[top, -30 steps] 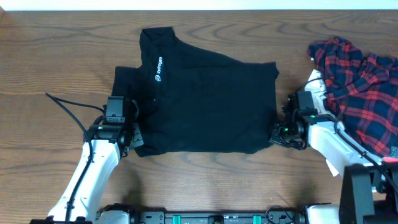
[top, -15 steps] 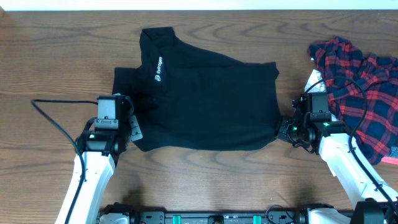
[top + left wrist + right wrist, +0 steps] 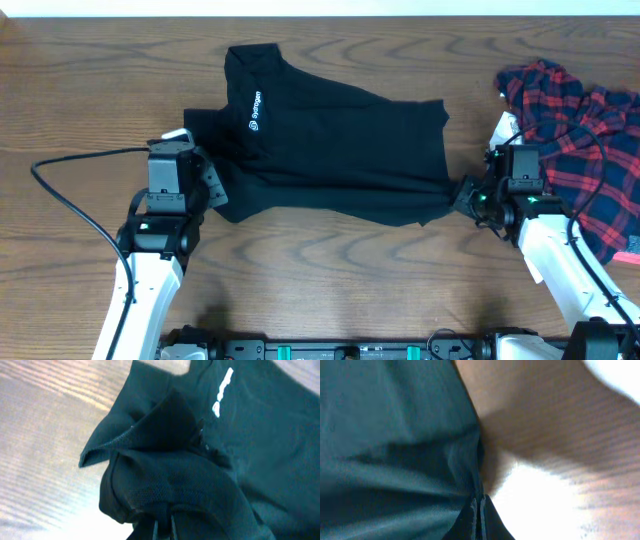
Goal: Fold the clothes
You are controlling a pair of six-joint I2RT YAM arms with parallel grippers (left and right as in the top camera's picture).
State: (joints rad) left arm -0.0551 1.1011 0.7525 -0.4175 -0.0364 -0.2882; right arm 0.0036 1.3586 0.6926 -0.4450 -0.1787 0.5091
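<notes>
Black collared shirt [image 3: 330,150] lies across the middle of the wooden table [image 3: 330,300], with its collar toward the left and its white chest logo [image 3: 254,111] facing up. We see long creases running along its near edge from one arm to the other.

At the shirt's near-left corner, the left gripper [image 3: 212,192] has its jaws pressed together on the cloth. In the left wrist view we see the fabric bunched in folds right at the fingertips [image 3: 162,527]. At the near-right corner, the right gripper [image 3: 462,191] is pinching the shirt in the same way. Its wrist view shows the dark cloth gathered into the closed fingers [image 3: 472,517].

A red-and-navy plaid garment [image 3: 580,150] is heaped against the right edge toward the far-right corner. It lies apart from the shirt and just beyond the right arm.

We find bare wood along the whole near edge between the two arms. There is more bare wood on the left side, where only a black cable [image 3: 70,195] loops over the table. Only a narrow strip of wood separates a sleeve from the far edge.
</notes>
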